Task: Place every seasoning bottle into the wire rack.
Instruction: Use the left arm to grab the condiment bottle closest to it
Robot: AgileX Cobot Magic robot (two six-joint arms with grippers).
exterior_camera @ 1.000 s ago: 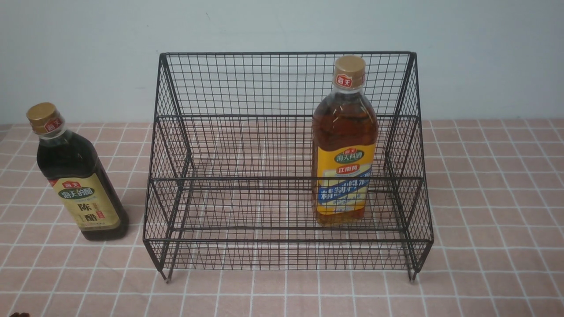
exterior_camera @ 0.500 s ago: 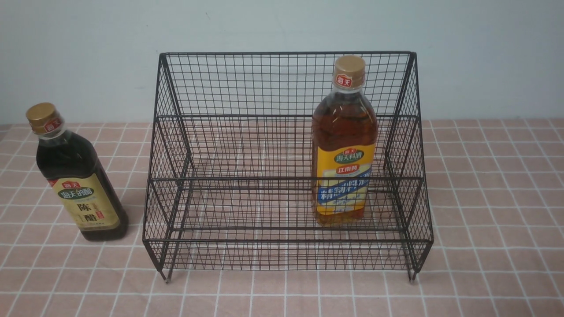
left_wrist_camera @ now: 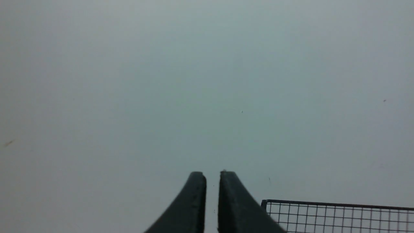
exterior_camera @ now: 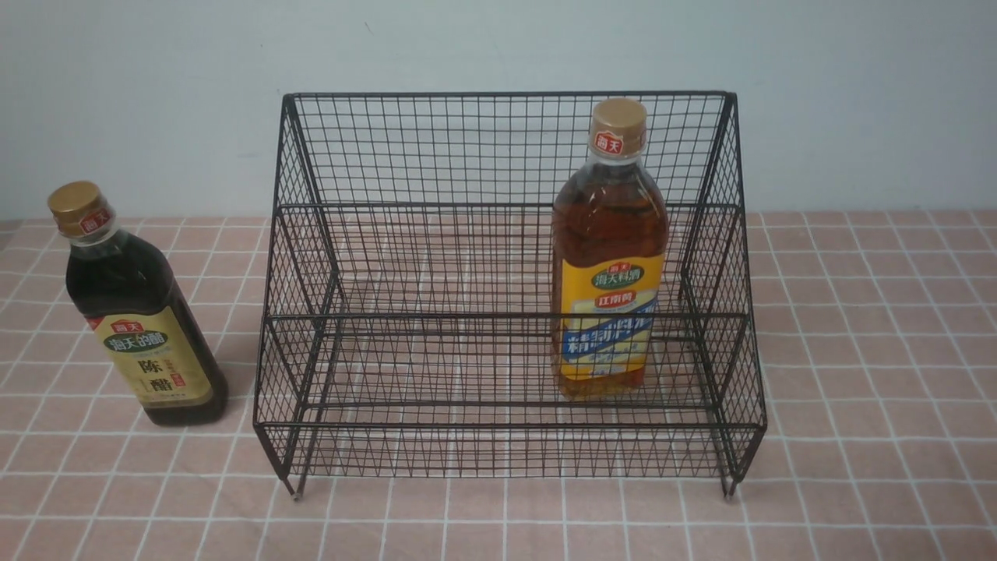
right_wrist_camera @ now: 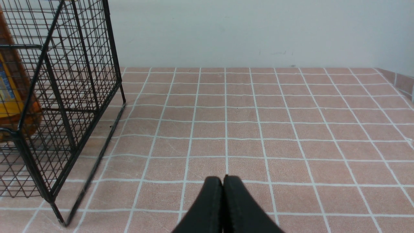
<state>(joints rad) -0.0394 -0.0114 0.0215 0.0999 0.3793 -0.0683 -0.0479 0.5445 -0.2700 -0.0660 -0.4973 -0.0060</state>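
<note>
— Where do your things stand?
— On your table (exterior_camera: pixel 857 351), the wire rack (exterior_camera: pixel 436 148) sits centre; the amber bottle (exterior_camera: pixel 609 265) stands upright inside it, right side. The dark bottle (exterior_camera: pixel 140 327) stands outside, left of the rack.
— Pincers?
— Your left pincer (left_wrist_camera: pixel 212 176) shows a narrow gap, empty; your right pincer (right_wrist_camera: pixel 223 181) is pressed together.

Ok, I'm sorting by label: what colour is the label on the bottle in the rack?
The label is yellow with a blue band; front view shows it best.
</note>
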